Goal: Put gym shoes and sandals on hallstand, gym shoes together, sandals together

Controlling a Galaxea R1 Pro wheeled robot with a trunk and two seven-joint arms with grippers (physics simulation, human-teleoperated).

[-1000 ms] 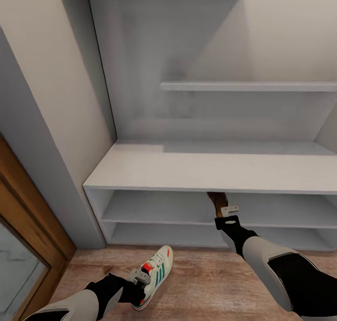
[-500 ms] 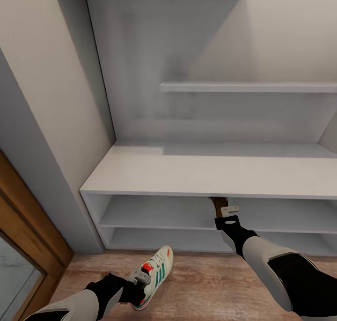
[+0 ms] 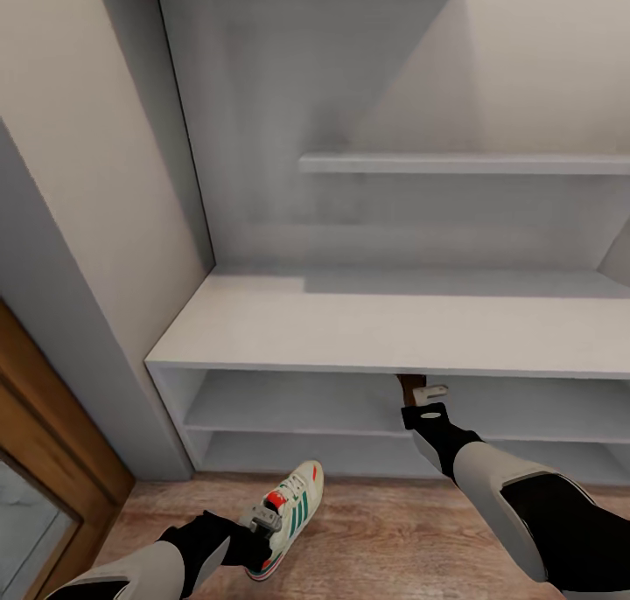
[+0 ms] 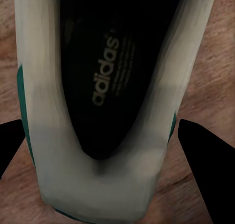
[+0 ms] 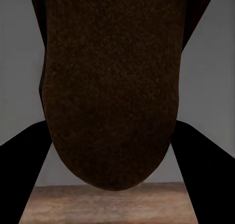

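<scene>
Left fingers (image 4: pixel 10 145): dark tips flank the heel of a white gym shoe (image 3: pixel 293 512) at the lower centre of the head view; they appear pinched on its heel, though actual contact cannot be confirmed.
Left gripper (image 3: pixel 261 519): low in the frame, at the shoe's heel, over the wood-plank floor (image 3: pixel 376 539).
Right fingers (image 5: pixel 24 155): either side of a brown sandal (image 5: pixel 110 87), appearing to grip its rounded end.
Right gripper (image 3: pixel 429 392): right of centre, at the mouth of the upper open shelf (image 3: pixel 289 416) beneath the bench (image 3: pixel 350 329) top.
Sandal: mostly hidden under the bench edge.
Hallstand (image 3: pixel 262 233): white-grey, floating shelf (image 3: pixel 464 163) in the upper right.
</scene>
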